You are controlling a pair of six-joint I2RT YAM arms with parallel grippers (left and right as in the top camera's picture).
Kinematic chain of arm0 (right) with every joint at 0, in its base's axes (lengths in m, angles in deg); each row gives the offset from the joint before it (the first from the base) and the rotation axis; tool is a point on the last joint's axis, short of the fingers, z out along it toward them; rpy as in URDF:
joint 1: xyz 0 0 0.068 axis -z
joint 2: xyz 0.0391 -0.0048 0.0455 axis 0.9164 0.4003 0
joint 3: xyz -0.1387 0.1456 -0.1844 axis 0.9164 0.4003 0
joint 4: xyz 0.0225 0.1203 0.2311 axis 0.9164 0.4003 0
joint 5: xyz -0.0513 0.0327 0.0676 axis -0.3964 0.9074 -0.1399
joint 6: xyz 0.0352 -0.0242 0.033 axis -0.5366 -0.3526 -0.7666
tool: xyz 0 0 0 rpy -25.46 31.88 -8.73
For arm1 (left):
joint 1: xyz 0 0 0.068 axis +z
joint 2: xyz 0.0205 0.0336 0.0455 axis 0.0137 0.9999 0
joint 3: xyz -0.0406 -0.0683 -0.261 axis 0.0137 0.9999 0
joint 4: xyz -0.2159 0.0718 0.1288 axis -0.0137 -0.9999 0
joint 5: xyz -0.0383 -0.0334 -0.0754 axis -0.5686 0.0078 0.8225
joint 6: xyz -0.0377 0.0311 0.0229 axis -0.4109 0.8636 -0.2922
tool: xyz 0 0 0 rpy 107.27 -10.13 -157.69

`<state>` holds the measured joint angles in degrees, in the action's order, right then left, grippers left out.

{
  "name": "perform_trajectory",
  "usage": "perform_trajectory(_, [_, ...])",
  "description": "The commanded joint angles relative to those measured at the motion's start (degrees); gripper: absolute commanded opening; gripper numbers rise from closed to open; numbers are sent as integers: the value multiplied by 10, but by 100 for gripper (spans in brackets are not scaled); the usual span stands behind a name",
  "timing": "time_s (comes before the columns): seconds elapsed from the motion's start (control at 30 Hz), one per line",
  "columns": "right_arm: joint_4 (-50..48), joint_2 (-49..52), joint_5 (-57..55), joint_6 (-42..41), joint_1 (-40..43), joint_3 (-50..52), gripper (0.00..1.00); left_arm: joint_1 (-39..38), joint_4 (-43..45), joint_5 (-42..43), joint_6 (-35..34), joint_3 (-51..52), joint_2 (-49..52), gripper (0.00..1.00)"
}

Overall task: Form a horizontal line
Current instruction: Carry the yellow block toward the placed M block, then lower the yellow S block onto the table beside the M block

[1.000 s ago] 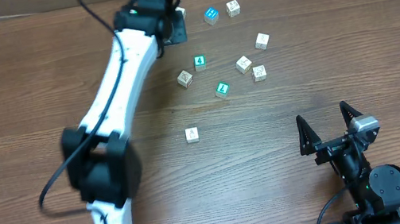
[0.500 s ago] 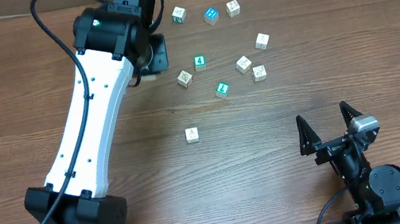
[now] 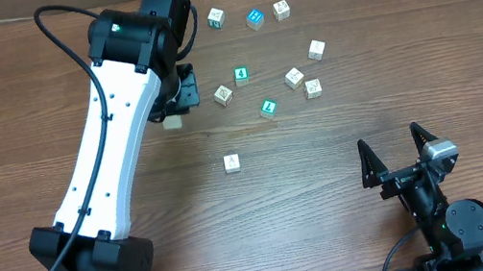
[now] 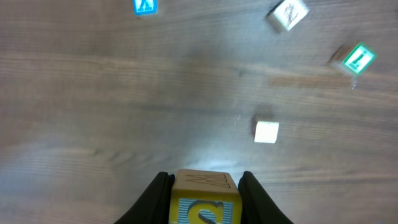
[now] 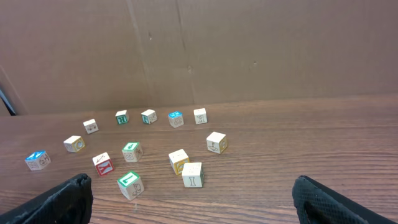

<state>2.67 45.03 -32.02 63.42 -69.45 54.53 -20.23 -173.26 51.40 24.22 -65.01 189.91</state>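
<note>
Snugly in left tool [image 4: 205, 179]: wooden cube [image 4: 204, 194]

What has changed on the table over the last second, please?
The left gripper, still shut on a cube, swung back from the far side, leftward and nearer its base. The loose cubes and the open right gripper stayed put.

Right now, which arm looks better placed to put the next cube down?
Left. The left gripper holds a cube right beside the scattered cubes. The right gripper sits open and empty, well apart from them.
</note>
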Motion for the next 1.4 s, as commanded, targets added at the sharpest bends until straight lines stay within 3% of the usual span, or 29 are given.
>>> perform_trajectory(0.0, [-3, -6, -3, -1, -3, 6, 100, -4, -27, 1, -14, 0, -6, 4])
perform_trajectory(0.37, [-3, -6, -3, -1, -3, 6, 100, -4, -27, 7, -9, 56, -6, 4])
perform_trajectory(0.67, [-3, -6, -3, -1, -3, 6, 100, -6, 13, 7, -43, 153, -6, 4])
perform_trajectory(0.9, [-3, -6, -3, -1, -3, 6, 100, -9, 92, 32, -65, 256, -6, 4])
perform_trajectory(1.1, [-3, -6, -3, -1, -3, 6, 100, -9, 165, 36, -130, 339, -6, 4])
perform_trajectory(1.37, [-3, -6, -3, -1, -3, 6, 100, -9, 265, 73, -132, 420, -6, 4])
